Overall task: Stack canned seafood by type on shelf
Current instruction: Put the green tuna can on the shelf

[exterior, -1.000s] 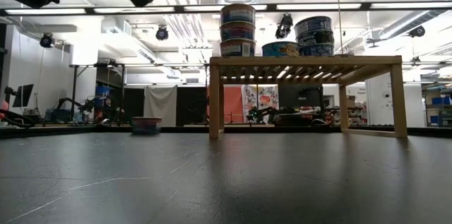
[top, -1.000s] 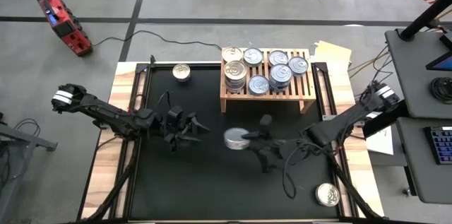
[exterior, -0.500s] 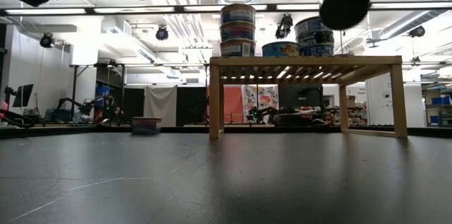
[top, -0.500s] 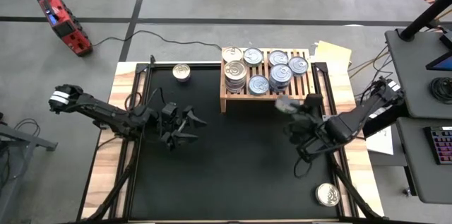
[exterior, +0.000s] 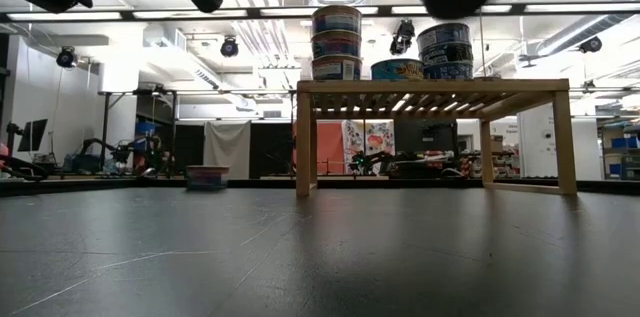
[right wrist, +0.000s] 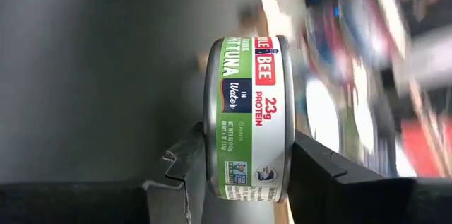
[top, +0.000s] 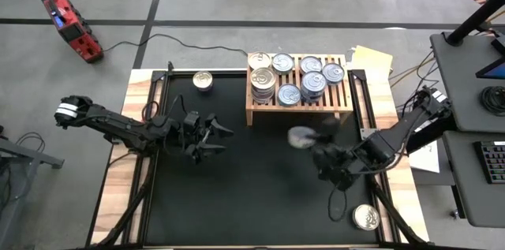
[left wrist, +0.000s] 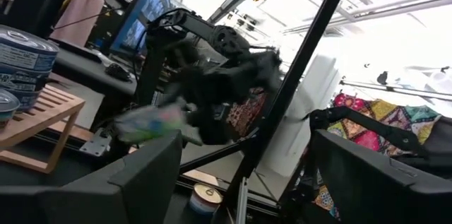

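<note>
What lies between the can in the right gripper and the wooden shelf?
In the high view, only bare black mat lies between the held can in the right gripper and the shelf.

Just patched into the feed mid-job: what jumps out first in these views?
The right gripper grips a small round tuna tin with a green, white and blue label, held in the air above the black mat, in front of the low light-wood slatted shelf. Silver-lidded tins already stand stacked on that shelf. The left gripper hangs open over the mat's left side, holding nothing.
</note>
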Controlling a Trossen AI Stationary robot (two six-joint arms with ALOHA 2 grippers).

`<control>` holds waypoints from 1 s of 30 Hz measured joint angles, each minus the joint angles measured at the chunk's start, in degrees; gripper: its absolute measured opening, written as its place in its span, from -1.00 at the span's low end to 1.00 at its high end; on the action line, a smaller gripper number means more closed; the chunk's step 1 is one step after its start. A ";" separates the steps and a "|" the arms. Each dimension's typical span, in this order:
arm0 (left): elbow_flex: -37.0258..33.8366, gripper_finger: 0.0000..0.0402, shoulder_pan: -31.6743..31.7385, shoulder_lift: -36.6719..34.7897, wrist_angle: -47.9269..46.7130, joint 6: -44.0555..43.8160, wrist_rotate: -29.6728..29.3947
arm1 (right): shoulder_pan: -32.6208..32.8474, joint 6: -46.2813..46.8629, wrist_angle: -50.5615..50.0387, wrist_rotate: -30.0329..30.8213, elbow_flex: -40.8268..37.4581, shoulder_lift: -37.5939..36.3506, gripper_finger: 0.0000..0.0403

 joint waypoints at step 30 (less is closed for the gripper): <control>-0.02 0.51 0.26 0.02 -0.43 3.53 -2.52 | -4.19 -15.76 11.39 -3.10 -15.07 -25.21 -0.33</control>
